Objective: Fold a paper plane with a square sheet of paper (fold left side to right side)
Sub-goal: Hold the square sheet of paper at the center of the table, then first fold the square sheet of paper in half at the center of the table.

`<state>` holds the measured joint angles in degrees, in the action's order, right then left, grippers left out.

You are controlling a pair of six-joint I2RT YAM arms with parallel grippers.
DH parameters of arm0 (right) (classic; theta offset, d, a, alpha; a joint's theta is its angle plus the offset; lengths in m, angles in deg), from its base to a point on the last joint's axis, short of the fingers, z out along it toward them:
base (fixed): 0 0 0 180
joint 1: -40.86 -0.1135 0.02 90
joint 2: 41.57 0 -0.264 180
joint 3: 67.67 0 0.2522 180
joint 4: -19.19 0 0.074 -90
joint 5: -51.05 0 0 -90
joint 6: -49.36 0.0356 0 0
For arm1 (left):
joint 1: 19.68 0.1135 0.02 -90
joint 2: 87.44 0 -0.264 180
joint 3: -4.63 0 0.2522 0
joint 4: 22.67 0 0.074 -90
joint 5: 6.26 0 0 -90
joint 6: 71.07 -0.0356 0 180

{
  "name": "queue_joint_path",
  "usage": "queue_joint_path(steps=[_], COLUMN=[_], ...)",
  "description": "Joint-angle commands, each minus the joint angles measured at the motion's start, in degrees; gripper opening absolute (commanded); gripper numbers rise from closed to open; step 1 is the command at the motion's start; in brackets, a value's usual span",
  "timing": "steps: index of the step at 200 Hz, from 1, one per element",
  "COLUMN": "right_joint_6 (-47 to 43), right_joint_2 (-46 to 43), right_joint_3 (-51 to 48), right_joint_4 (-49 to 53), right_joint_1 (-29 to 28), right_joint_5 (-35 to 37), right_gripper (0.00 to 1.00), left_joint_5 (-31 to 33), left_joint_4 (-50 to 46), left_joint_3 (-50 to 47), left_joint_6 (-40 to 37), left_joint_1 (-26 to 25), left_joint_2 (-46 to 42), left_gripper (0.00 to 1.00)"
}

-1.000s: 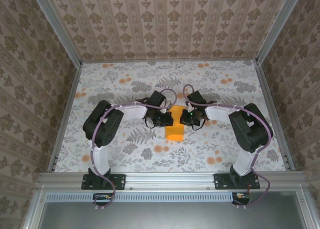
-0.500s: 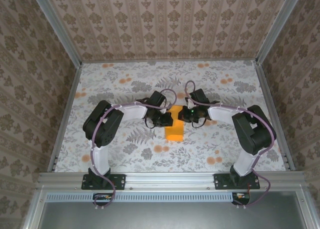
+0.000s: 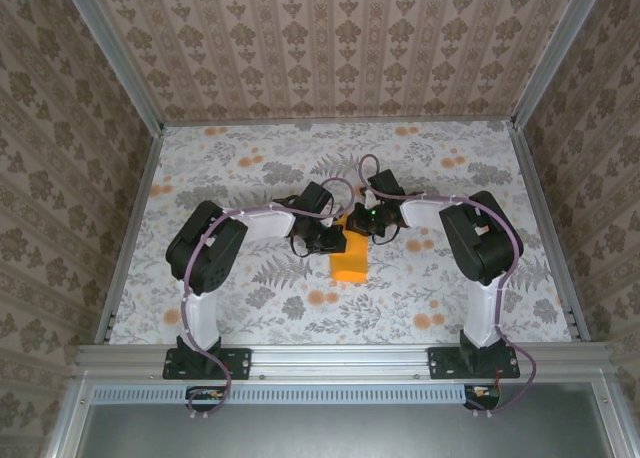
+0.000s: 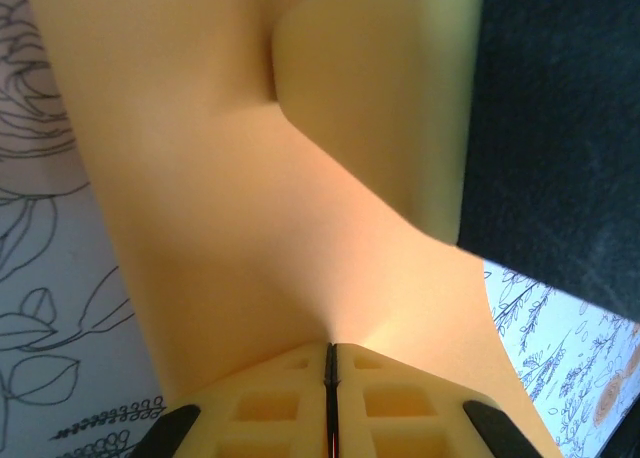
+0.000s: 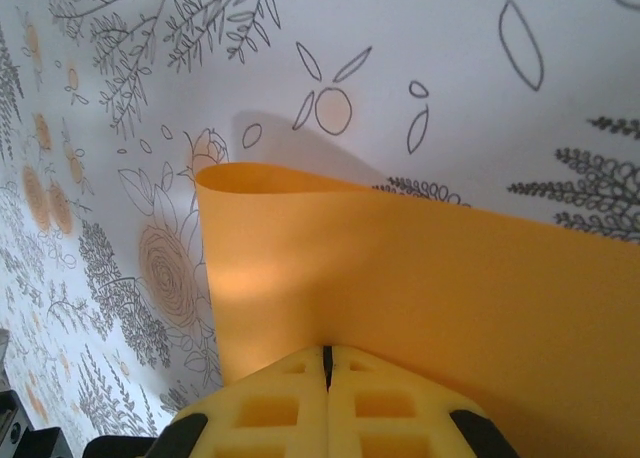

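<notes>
Under the left pincer (image 3: 340, 241) and the right pincer (image 3: 360, 221) lies a white table cloth (image 3: 250, 178), printed with grey leaves and small orange blossoms. Far beyond both pincers stands the back wall (image 3: 340, 48), covered with beige wallpaper in brown ornament stripes. The same paper covers the side wall (image 3: 50, 178) well to the left of the left pincer and the side wall (image 3: 600, 168) well to the right of the right pincer. Grey metal posts (image 3: 110, 53) run along the corners. Behind the pincers, at the near edge, a metal rail (image 3: 340, 358) crosses, then a dark grey panel (image 3: 340, 428). The light is soft and even.

Sheet of paper (image 3: 350, 264) on the table (image 3: 250, 168), between left tool (image 3: 336, 241) and right tool (image 3: 361, 221).
</notes>
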<state>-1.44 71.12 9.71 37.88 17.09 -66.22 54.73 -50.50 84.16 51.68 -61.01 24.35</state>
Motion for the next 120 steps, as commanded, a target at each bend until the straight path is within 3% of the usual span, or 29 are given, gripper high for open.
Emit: queue_joint_path(steps=[1,120], right_joint_6=[-0.3,-2.5], right_joint_2=[2.5,4.8], right_joint_3=[0.9,2.1], right_joint_4=[5.7,7.4], right_joint_1=[0.3,1.0], right_joint_5=[3.3,3.2], right_gripper=[0.0,0.0], left_joint_5=[1.1,-0.8], left_joint_4=[-3.9,2.8], left_joint_3=[-1.6,-19.6], left_joint_6=[-1.6,5.3], left_joint_1=[-1.3,-4.4], left_joint_2=[-0.6,-12.1], left_gripper=[0.1,0.08])
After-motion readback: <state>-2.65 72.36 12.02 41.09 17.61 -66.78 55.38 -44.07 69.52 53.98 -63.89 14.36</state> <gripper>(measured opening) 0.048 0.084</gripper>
